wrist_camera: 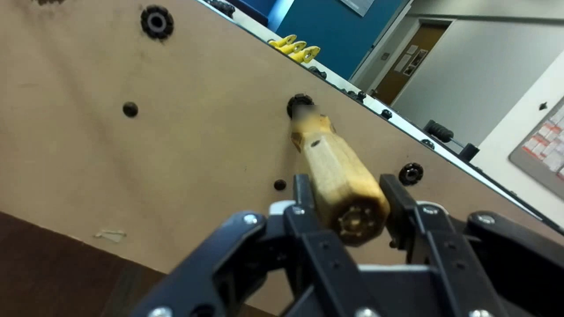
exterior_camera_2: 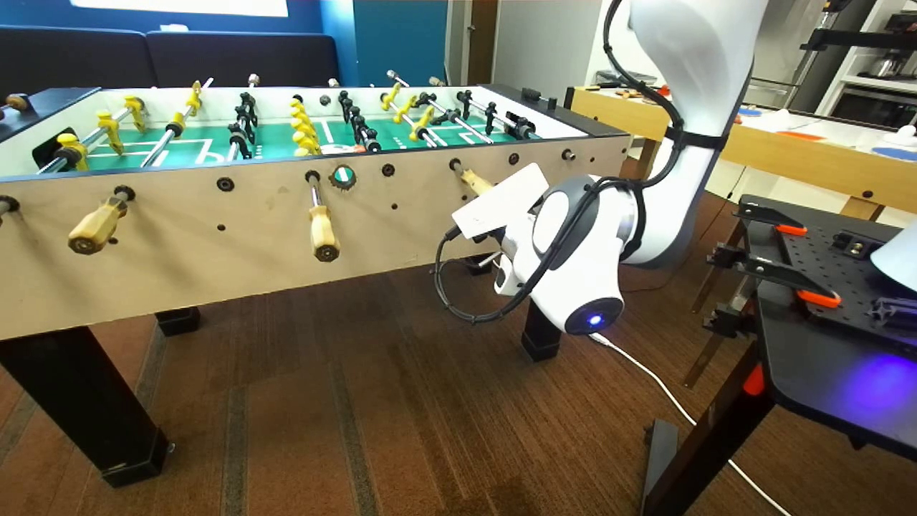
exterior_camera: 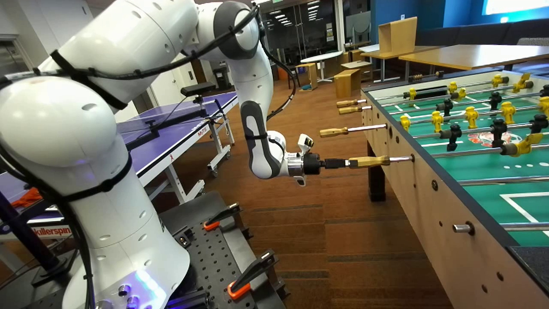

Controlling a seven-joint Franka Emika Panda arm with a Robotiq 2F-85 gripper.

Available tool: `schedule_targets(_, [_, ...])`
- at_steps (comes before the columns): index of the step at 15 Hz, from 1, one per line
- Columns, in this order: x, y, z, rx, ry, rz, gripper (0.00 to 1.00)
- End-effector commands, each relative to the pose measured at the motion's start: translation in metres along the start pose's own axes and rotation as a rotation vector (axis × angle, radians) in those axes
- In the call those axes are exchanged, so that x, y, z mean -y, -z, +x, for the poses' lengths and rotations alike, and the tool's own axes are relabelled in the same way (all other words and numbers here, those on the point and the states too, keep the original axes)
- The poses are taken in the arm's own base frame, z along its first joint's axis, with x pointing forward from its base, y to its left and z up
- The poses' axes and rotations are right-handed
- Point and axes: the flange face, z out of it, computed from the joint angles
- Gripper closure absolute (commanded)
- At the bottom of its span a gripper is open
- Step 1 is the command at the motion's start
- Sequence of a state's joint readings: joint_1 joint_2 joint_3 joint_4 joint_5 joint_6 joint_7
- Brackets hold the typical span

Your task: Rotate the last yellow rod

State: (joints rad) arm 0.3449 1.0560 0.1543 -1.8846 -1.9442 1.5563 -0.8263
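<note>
The last yellow rod is a metal rod [exterior_camera: 401, 159] through the foosball table's wall, ending in a tan wooden handle [exterior_camera: 370, 162]. That handle also shows in an exterior view [exterior_camera_2: 475, 181], partly behind the wrist, and in the wrist view [wrist_camera: 343, 171]. My gripper [exterior_camera: 351, 163] points along the handle at its outer end. In the wrist view, its two fingers [wrist_camera: 345, 187] lie one on each side of the handle and appear to touch it. A yellow player [exterior_camera: 523, 145] on this rod leans over. The gripper's fingers are hidden in an exterior view.
Three other handles stick out nearby, one [exterior_camera_2: 322, 233] in the middle and two [exterior_camera_2: 97, 228] farther along. A bare rod end [exterior_camera: 462, 228] juts from the table wall [exterior_camera: 429, 206]. The arm's black stand [exterior_camera: 210, 257] carries clamps. A purple ping-pong table [exterior_camera: 171, 128] stands behind.
</note>
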Motion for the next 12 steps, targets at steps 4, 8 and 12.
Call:
schedule_targets(4, [0.003, 0.0001, -0.023, -0.092, 0.362, 0.04, 0.83])
schedule_targets(8, [-0.0004, 0.0005, -0.0235, -0.133, 0.547, 0.041, 0.83])
schedule_targets(12, [0.0008, -0.0001, -0.0242, -0.189, 0.738, 0.048, 0.83])
